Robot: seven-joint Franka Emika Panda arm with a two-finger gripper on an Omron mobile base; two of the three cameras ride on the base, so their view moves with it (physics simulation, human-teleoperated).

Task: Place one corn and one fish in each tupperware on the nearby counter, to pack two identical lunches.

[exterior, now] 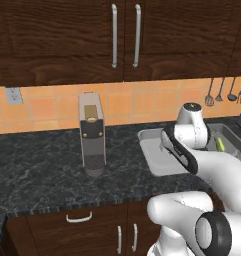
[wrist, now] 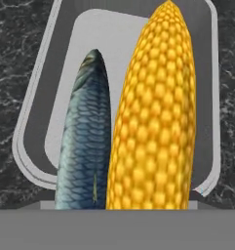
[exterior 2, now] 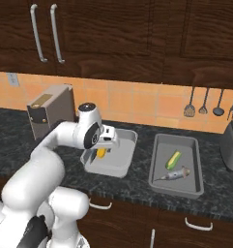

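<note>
My gripper hangs low inside the left tupperware on the counter, its jaws standing wide. In the hand view a corn and a fish are held side by side between the fingers, over that tray's floor. From the right base view only a bit of this corn shows beside the dark fingers. The right tupperware holds another corn and another fish. The arm covers most of the left tray in the left base view.
A silver slotted appliance stands on the counter left of the trays. Kitchen utensils hang on the tiled wall at the back right. A dark pot sits at the far right. Wooden cabinets hang overhead.
</note>
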